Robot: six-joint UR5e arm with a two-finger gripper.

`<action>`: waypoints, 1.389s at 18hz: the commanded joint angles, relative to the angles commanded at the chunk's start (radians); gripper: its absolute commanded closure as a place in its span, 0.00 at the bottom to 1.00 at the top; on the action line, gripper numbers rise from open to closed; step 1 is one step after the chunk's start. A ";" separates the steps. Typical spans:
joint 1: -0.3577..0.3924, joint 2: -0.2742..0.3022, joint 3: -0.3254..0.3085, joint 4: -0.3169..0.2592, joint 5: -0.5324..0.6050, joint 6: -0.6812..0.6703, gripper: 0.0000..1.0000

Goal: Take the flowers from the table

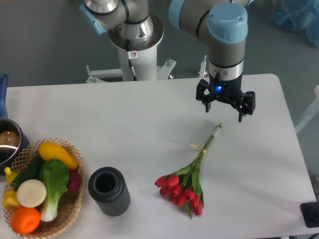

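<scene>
Flowers (185, 185) lie on the counter (149, 124) below the open, empty pincer (225, 107), whose grip may slip off thin stems.

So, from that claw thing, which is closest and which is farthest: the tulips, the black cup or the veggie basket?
Measured from the gripper:
1. Flowers, just below it, stem tips nearest.
2. Black cup, lower left, mid-table.
3. Basket, at the far left edge of the table.

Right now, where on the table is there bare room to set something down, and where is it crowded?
Bare: the wide stretch of table between the basket and the gripper, and the right edge beyond the flowers. Crowded: the front-left corner, with basket, pot and black cylinder.
</scene>
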 joint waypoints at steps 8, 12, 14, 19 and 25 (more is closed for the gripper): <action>-0.008 -0.014 -0.006 0.008 -0.005 -0.023 0.00; -0.012 -0.020 -0.035 0.044 -0.011 -0.064 0.00; -0.012 -0.023 -0.086 0.145 -0.026 -0.064 0.00; -0.046 -0.096 -0.130 0.281 -0.037 -0.057 0.00; -0.090 -0.216 -0.074 0.281 -0.037 -0.057 0.00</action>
